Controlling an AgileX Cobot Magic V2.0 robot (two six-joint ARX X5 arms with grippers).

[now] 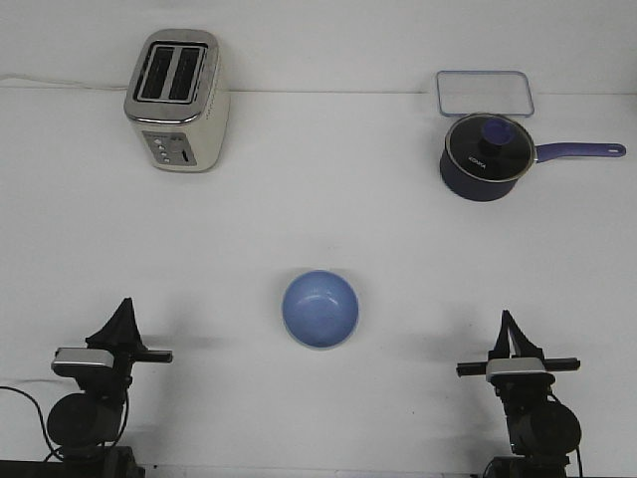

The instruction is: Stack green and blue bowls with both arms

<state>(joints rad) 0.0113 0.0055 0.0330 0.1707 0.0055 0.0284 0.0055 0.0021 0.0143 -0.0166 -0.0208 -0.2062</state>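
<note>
The light blue bowl (320,309) sits upright on the white table, in the middle near the front. No green bowl shows in the front view. My left gripper (124,304) rests low at the front left, well left of the bowl, its fingers meeting at a point and holding nothing. My right gripper (507,317) is moving low at the front right, well right of the bowl, its fingers together and empty. Both are apart from the bowl by about the same distance.
A cream two-slot toaster (177,100) stands at the back left. A dark navy saucepan with a glass lid (485,156) stands at the back right, handle pointing right. A clear rectangular container (484,93) lies behind it.
</note>
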